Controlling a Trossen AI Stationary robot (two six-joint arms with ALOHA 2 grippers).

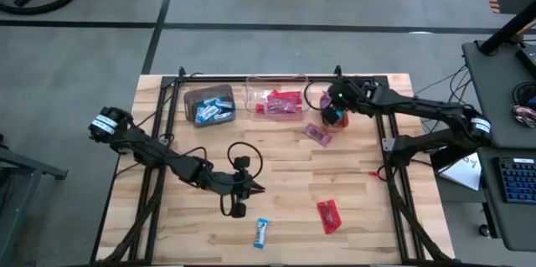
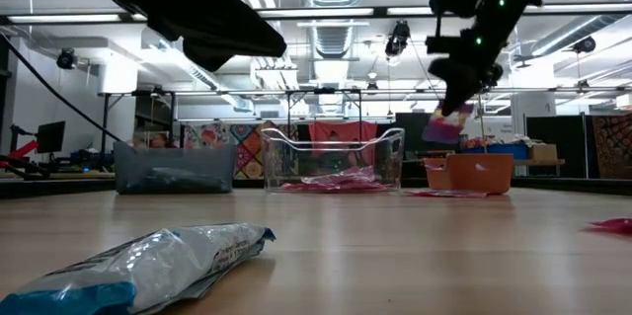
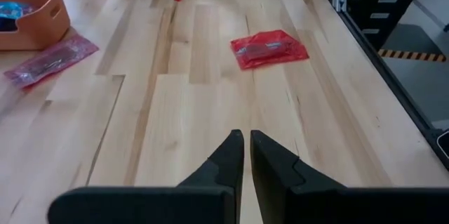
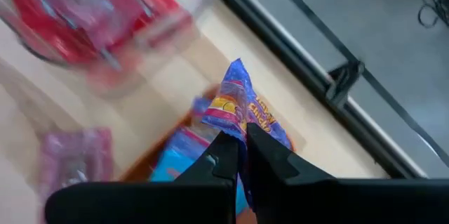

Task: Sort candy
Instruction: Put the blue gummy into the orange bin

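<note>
High view: the right gripper [image 1: 335,115] is hanging over the orange bin [image 1: 330,121] at the table's [image 1: 285,192] 1 o'clock, jaws clenched on a purple candy [image 1: 327,103]. The left gripper [image 1: 258,189] is waiting near the table's center, fingers pressed shut on nothing. A pink candy [image 1: 317,135] is lying just beside the orange bin at its 6 o'clock; a red candy [image 1: 328,216] and a blue-and-white candy [image 1: 261,233] are resting toward 6 o'clock. Blue-and-white sweets are filling the dark gray bin [image 1: 208,104]; red ones are sitting in the clear bin [image 1: 275,100].

Low view: the purple candy is dangling above the orange bin.

Left wrist view: closed fingers are pointing toward the red candy.

Right wrist view: fingers are pinching the purple wrapper's edge.
</note>
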